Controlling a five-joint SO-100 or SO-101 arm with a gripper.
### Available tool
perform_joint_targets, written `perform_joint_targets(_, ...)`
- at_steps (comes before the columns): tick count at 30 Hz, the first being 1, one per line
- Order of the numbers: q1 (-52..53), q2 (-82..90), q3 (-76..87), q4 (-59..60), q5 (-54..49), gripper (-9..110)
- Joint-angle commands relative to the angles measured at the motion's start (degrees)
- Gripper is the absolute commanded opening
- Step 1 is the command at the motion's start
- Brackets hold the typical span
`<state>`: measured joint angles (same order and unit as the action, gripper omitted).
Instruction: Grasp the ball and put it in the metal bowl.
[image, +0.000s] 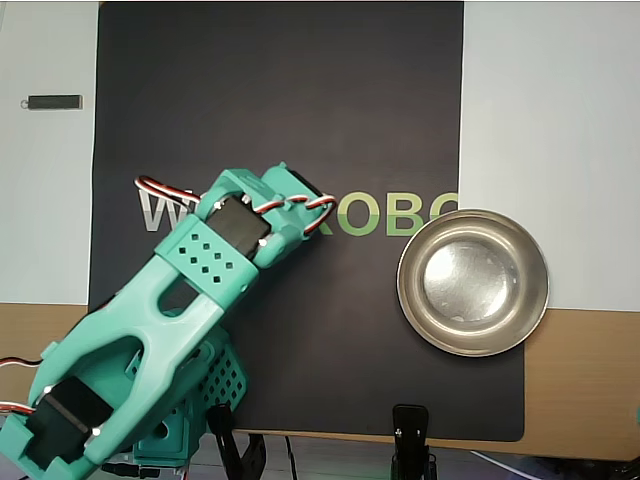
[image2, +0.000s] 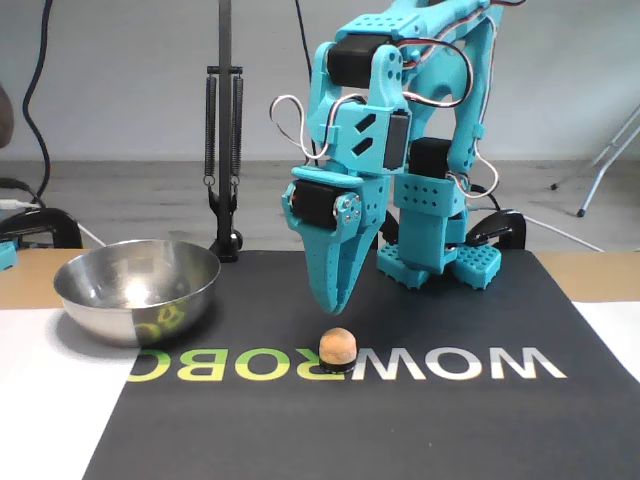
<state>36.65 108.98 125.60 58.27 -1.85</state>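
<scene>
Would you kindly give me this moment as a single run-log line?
phase: pre-grasp | gripper: shut, empty, poised above ball | ball: on black mat, ungrasped | metal bowl: empty

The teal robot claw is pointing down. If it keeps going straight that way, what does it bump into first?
Most likely the small peach-orange ball: in the fixed view the teal two-finger gripper hangs right above it, tips together. Depth is unclear, so it might just miss and land on the black mat.

My arm (image2: 400, 150) is teal with black servos; ball (image2: 337, 346) peach-orange; metal bowl (image: 473, 282) shiny silver; mat (image: 300, 100) black, lettering (image2: 340, 365) white and lime green; table (image: 550, 120) white and tan wood.
</scene>
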Motion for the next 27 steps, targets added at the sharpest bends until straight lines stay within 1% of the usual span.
perform_joint_targets(1,-0.4,1.7,-0.3,-0.4,0.1,0)
perform_joint_targets(12,-0.4,1.7,-0.3,-0.5,0.1,0)
perform_joint_targets(13,-0.4,1.7,-0.3,-0.5,0.1,1)
perform_joint_targets(17,-0.4,1.7,-0.3,-0.2,0.1,17)
perform_joint_targets(18,-0.4,1.7,-0.2,0.1,0.1,19)
perform_joint_targets(27,-0.4,1.7,-0.2,-0.4,0.1,21)
